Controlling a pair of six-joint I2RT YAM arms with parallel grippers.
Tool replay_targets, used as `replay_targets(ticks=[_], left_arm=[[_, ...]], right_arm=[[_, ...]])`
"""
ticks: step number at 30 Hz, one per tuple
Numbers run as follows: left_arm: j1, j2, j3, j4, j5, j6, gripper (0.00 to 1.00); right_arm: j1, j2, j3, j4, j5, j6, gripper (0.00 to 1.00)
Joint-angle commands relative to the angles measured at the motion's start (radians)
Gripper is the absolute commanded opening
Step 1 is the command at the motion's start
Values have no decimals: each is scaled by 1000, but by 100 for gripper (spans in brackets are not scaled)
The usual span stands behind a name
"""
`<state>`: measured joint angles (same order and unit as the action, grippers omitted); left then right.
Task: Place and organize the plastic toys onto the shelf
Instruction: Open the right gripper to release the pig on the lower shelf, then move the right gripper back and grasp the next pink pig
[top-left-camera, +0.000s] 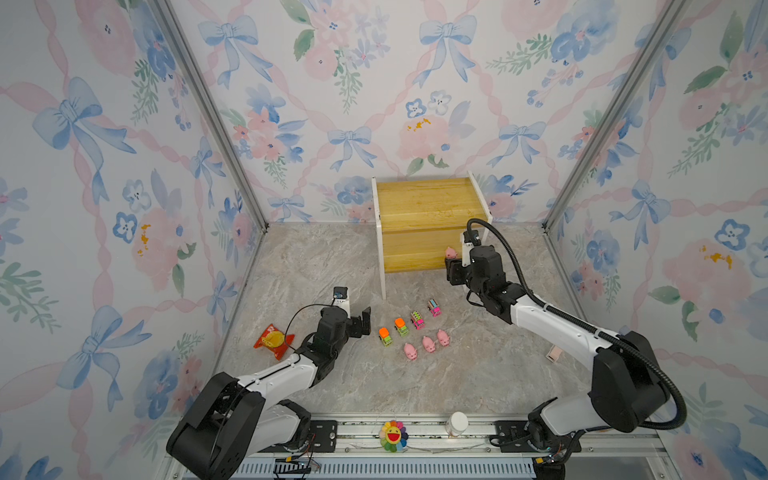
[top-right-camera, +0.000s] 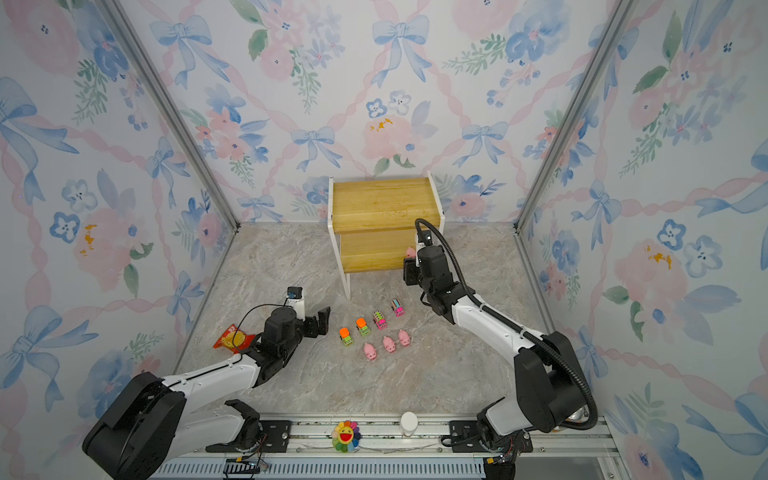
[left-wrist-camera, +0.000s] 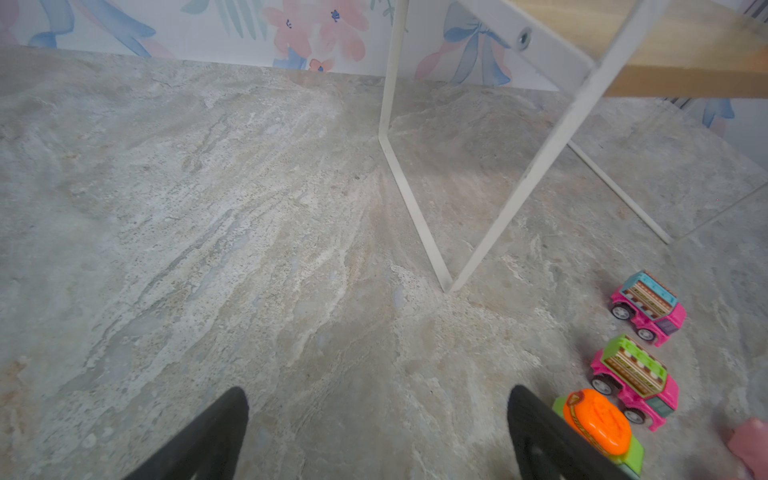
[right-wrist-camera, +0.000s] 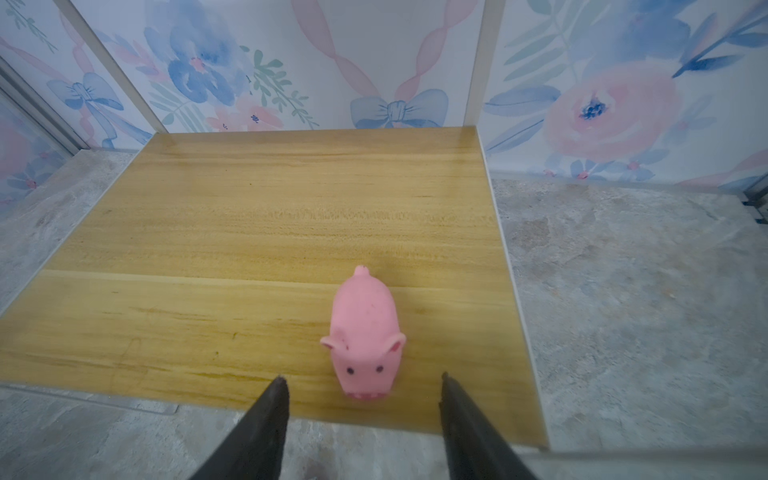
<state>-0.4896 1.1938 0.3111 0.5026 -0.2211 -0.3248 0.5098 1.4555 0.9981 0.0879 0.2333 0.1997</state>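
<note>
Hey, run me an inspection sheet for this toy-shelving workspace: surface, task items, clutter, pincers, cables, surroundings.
Surface: marble-look tabletop, no spills seen.
Job's things: one pig on the lower board of the shelf; three pigs, two green cars and two pink cars in rows on the tabletop.
Clutter: snack packet by the left arm; rainbow flower and white bottle on the front rail; small pale object near the right arm.
Grippers: left pincer open, empty, beside the green cars; right pincer open, tips either side of the shelved pig's snout, not gripping.
Cables: black hose along the right arm; thin black wire looped at the left wrist.
Surroundings: floral wallpaper walls, metal frame posts.
</note>
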Motion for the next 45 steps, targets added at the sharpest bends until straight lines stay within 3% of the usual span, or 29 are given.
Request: replay_targets(ticks=[1, 5, 8, 11, 14, 23, 45], left_arm=[[9, -10, 6, -16, -7, 12, 98], [9, 0, 10, -16, 2, 11, 98], [9, 6, 12, -17, 2, 10, 98], [9, 18, 11, -16, 3, 9, 98], [9, 36, 14, -16, 5, 3, 98], [9, 61, 29, -16, 22, -7, 98], [9, 77, 30, -16, 28, -22, 98]], right_arm=[[16, -80, -14, -79, 2, -26, 63], [26, -184, -45, -168, -47, -29, 64], [22, -261, -95, -234, -154, -31, 66], [19, -289, -145, -314, -255, -31, 66], [38, -290, -248, -301, -279, -5, 62], [109, -273, -450, -159, -287, 53, 58], [194, -28, -524, 57, -238, 83, 49]])
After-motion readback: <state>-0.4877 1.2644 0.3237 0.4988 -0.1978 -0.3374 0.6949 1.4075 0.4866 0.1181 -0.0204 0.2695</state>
